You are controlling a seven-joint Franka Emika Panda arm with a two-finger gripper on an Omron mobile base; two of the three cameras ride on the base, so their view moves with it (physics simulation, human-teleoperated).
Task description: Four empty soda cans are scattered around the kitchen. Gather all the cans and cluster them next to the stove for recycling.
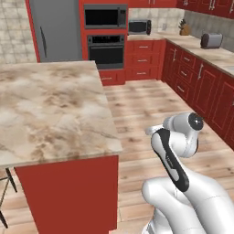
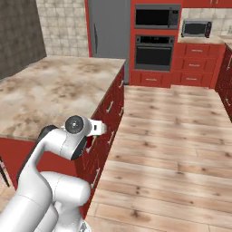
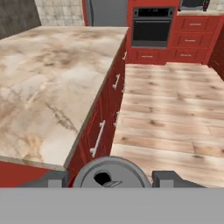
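Soda can in the hand

The hand (image 3: 112, 178) grips a soda can (image 3: 111, 173): round silvery top, dark mouth opening, beside the counter's (image 3: 48, 83) long edge.

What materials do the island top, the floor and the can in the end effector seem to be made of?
Island top: polished stone, likely marble, by its beige veined mottling. Floor: wood planks, matte, with visible grain and seams. Can: metal, probably aluminium, judging by its silvery lid with a dark opening; its wall is hidden.
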